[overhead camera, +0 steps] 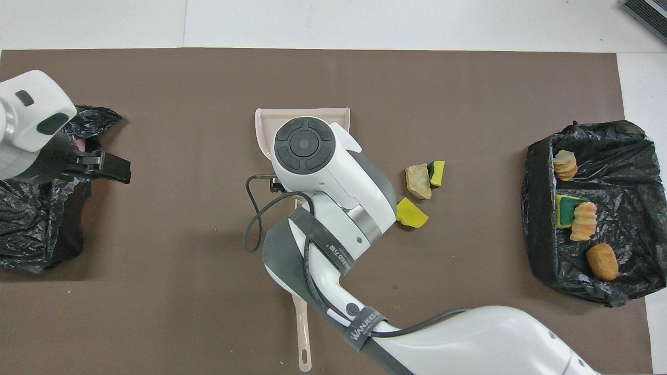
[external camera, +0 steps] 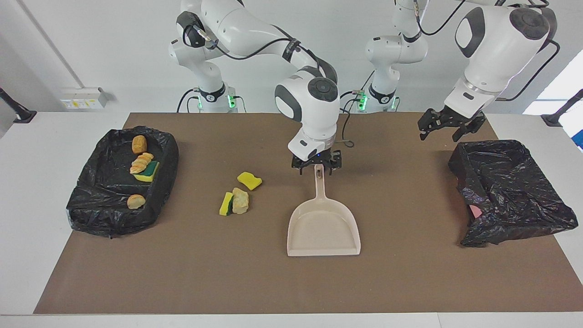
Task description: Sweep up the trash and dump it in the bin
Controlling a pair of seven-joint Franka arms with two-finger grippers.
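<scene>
Over the dustpan (external camera: 323,228) handle, right hand (external camera: 316,165) parted; its arm hides the pan overhead.

Right gripper (external camera: 316,166) hangs low at mid-table, jaws seemingly apart; left gripper (external camera: 444,125) raised, open.

Two white arms (external camera: 255,36) w/ dark grey joint caps, black cables strapped alongside, grey "WANJEED" straps, green lights at bases, black grippers: right gripper (external camera: 317,163), left gripper (external camera: 444,125).
</scene>
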